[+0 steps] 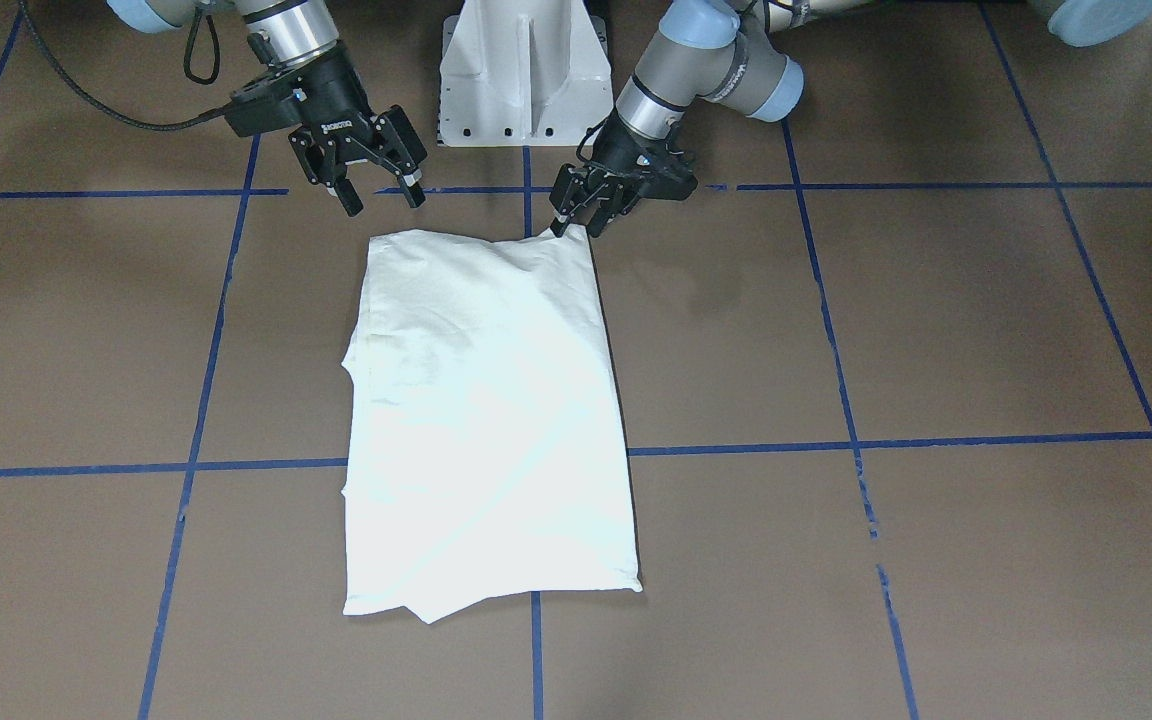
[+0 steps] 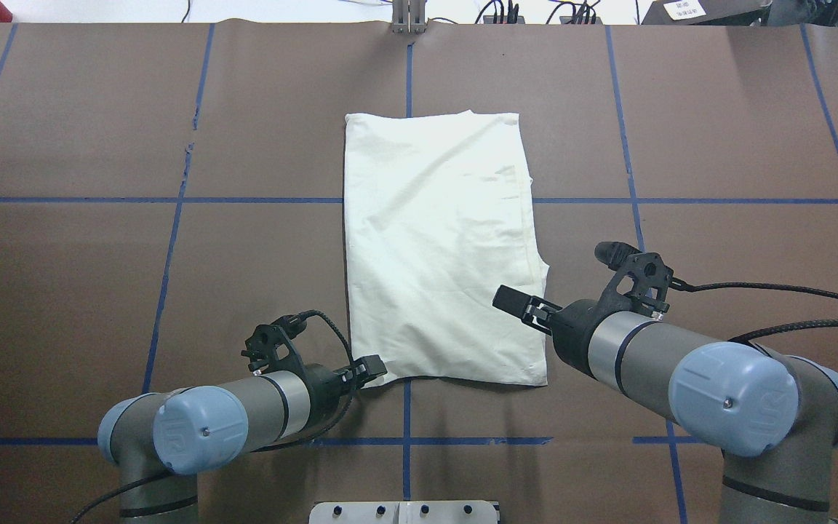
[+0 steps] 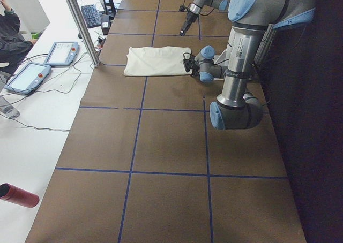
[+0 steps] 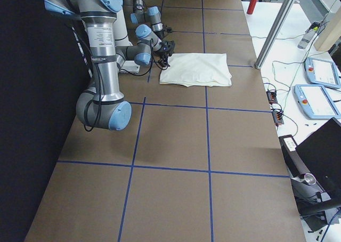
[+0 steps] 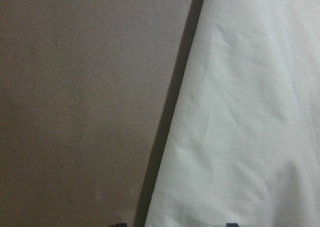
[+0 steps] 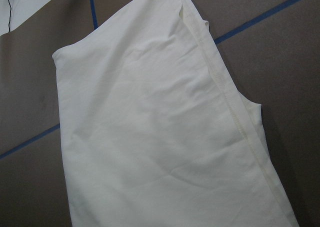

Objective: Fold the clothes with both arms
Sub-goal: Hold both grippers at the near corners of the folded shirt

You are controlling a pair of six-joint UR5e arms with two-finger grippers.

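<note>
The left gripper is closing on the T-shirt corner; the right gripper hangs wide. Lifting one-sided may skew the fold.

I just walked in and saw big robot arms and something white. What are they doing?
A robot is folding a cream-white shirt. The shirt lies on the brown table, already folded into a long rectangle with its plain side up. The left gripper is down at the shirt's corner nearest the robot and is closing on it. The right gripper is open and raised near the other close corner, holding nothing.
</note>
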